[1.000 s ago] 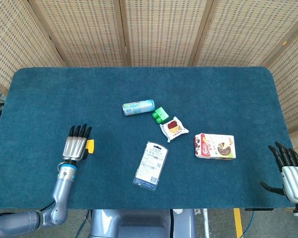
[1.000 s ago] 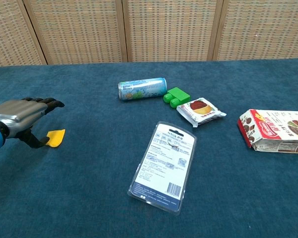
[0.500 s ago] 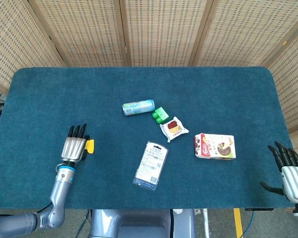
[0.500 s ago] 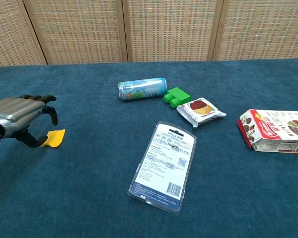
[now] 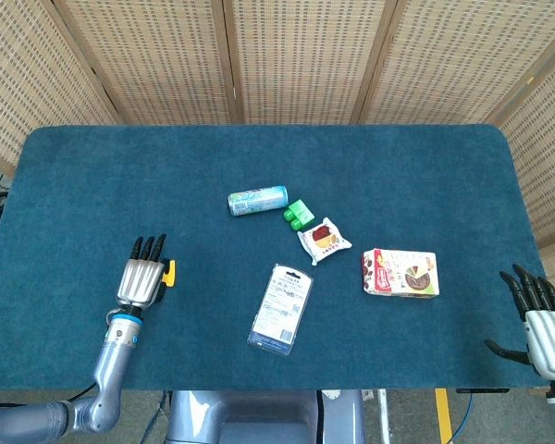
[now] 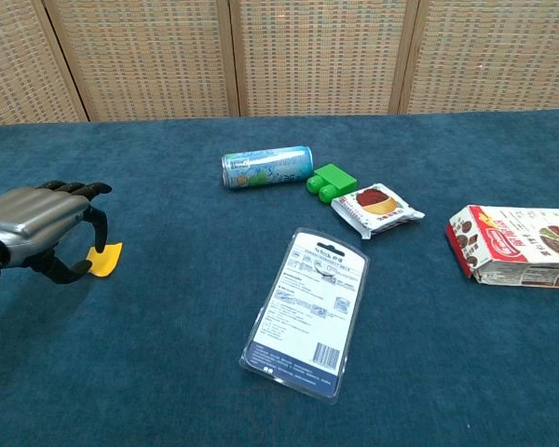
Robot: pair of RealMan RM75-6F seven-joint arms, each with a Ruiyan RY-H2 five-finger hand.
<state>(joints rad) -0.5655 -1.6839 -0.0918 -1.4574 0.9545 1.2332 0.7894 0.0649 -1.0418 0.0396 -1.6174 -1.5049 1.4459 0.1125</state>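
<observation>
The left hand hides part of the yellow piece; the chest view's edge cuts the snack box.

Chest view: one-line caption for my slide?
Left hand curls over a small yellow piece on the blue table.

Silver robot hand, black fingers, blue wrist ring.

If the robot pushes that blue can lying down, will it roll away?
Probably. The can lies on its round side, so a sideways push would likely roll it. The green block at its end may stop it from sliding that way. The fuzzy table cloth might slow it.
</observation>
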